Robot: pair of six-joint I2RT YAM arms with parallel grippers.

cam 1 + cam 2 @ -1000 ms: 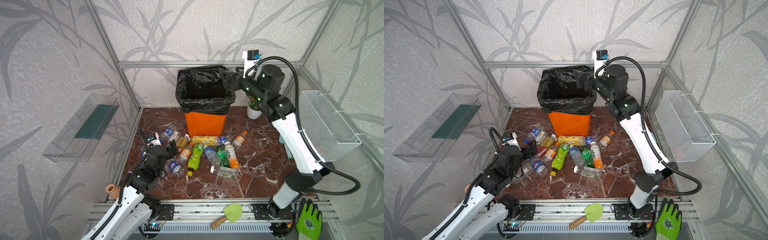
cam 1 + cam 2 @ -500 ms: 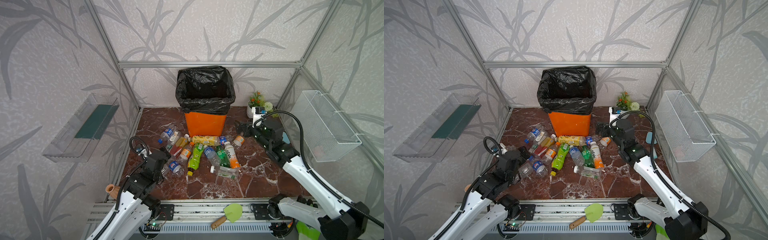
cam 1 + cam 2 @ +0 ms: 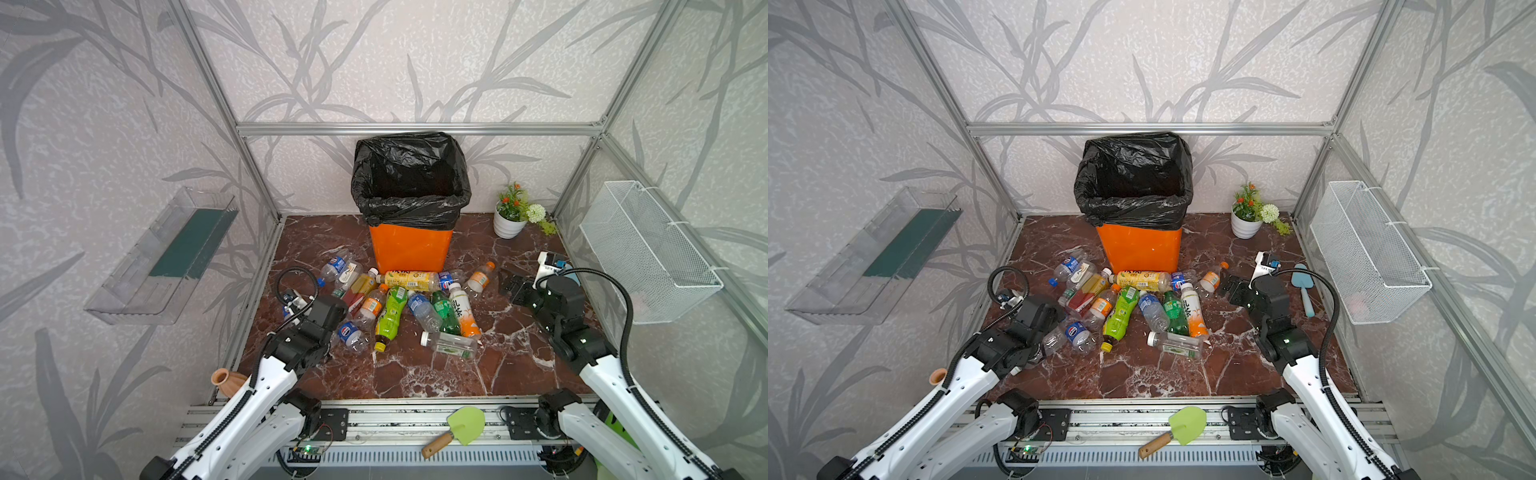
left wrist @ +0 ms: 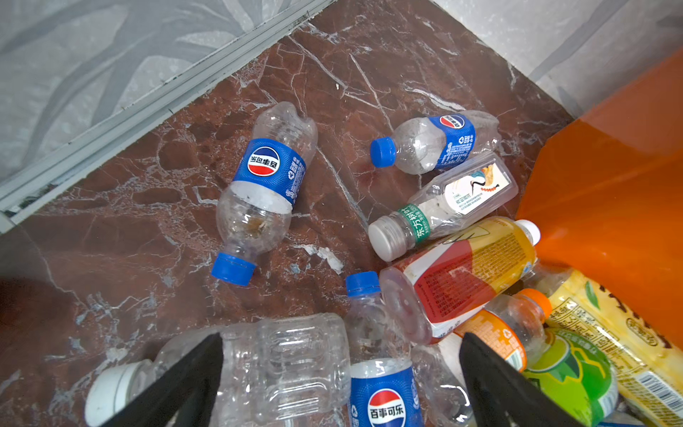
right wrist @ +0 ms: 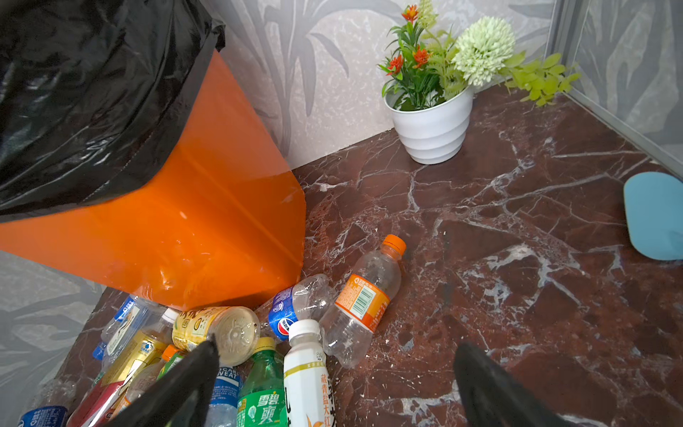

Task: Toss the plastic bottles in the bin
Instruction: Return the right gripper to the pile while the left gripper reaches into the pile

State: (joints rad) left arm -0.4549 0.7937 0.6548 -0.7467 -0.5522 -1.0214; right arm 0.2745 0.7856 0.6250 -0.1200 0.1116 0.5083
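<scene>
— Red-brown marble desk (image 3: 415, 374) in a leaf-papered cage; what's changed in the last second?
— The right gripper (image 5: 337, 349) was up at the rim of the bin (image 3: 409, 249); now it's low on the right, jaws wide and empty, facing an orange-capped bottle (image 5: 364, 299) at the heap's edge.
— And the left?
— The left gripper (image 4: 342, 338) has drawn back a little, wide as well, hanging over a clear white-capped bottle (image 4: 281, 366) and a blue-labelled cola bottle (image 4: 384, 392), gripping neither.
— The plastic bottles (image 3: 390, 311)?
— Heaped on the desk, overlapping, against the front of the bin at the back.
— Clutter?
— A potted plant (image 3: 510, 216) and blue scoop (image 3: 1302, 286) on the right, a terracotta vase (image 3: 226, 380) by the left arm; neighbours crowd most bottles
</scene>
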